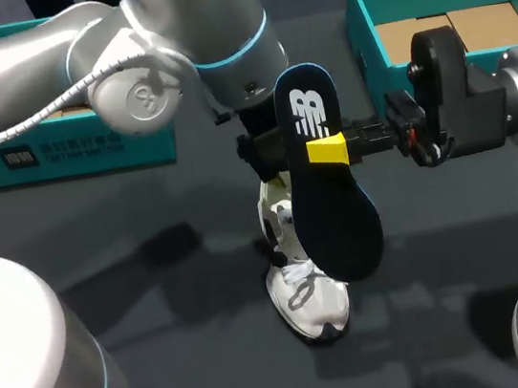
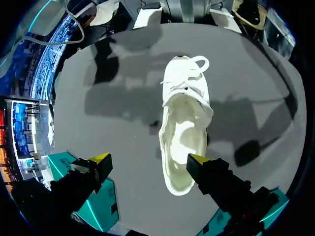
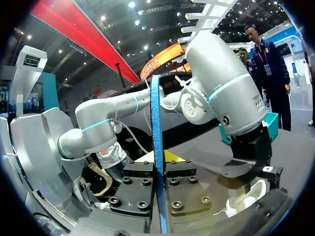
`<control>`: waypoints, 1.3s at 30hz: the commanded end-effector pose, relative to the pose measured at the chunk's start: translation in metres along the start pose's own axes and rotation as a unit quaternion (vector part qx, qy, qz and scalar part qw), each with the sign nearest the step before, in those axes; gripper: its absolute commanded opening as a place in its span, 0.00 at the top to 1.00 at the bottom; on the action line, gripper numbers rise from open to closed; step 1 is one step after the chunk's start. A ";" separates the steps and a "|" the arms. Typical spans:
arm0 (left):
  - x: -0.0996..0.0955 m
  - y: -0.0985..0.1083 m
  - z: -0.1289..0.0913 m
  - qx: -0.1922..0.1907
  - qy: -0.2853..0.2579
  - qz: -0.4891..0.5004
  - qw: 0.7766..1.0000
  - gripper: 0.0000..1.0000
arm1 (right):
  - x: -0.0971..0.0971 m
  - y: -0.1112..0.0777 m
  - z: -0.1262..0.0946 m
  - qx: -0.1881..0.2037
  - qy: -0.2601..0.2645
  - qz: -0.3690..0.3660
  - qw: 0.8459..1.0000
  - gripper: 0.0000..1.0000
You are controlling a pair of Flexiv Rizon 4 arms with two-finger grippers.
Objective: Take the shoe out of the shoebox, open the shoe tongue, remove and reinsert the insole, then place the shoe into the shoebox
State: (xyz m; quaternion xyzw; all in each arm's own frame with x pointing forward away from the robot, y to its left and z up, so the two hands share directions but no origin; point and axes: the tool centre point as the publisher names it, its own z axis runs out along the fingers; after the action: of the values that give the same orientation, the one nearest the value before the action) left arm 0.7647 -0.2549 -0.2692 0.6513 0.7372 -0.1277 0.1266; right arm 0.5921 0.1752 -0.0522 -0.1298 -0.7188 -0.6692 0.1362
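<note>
The right claw (image 1: 326, 151) is clamped on a dark navy foam insole with a white logo (image 1: 334, 212). One yellow-tipped finger (image 1: 327, 151) presses the printed face, and the other is hidden behind it. The insole hangs nearly upright in the air, gripped at about mid-length, with one end above the claw and the other below it. In the right wrist view the insole appears edge-on as a thin blue strip (image 3: 157, 123) running straight out between the two finger blocks.

Just beyond the insole is the left claw (image 2: 148, 160), with its fingers spread wide and holding nothing. A white laced sneaker (image 2: 186, 118) lies ahead of it on the dark grey table (image 2: 113, 128). The sneaker's mouth is wide open and its inside is bare. Its heel end is nearest the claw, close by one yellow fingertip (image 2: 197, 159). I cannot tell whether that tip touches the heel rim. The toe and laces point away from the claw.

In the head view the sneaker (image 1: 309, 295) sits under both claws, partly hidden by the hanging insole. The left arm (image 1: 170, 42) reaches in over it.

Behind the right claw's wrist, farther out on the table, stands an open teal cardboard shoebox with a brown floor (image 1: 361, 15). A second teal box with a label on its side (image 1: 89, 150) lies under the left arm, well apart from the sneaker.
</note>
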 end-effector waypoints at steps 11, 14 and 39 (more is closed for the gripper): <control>-0.017 0.009 -0.043 -0.047 -0.244 0.050 0.967 0.00 | 0.002 -0.001 0.001 0.000 -0.002 0.001 1.000 1.00; -0.018 0.014 -0.053 -0.035 -0.289 0.054 0.955 0.00 | 0.002 -0.001 0.001 0.000 -0.002 0.001 1.000 1.00; -0.011 0.034 -0.093 -0.015 -0.484 0.031 0.875 0.00 | -0.059 0.009 -0.035 -0.034 0.033 0.098 0.994 1.00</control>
State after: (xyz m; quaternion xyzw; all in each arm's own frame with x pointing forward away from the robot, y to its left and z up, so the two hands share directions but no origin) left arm 0.8002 -0.2331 -0.1773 0.5620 0.6040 -0.3669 0.4299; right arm 0.6327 0.1381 -0.0529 -0.1944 -0.6800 -0.6786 0.1983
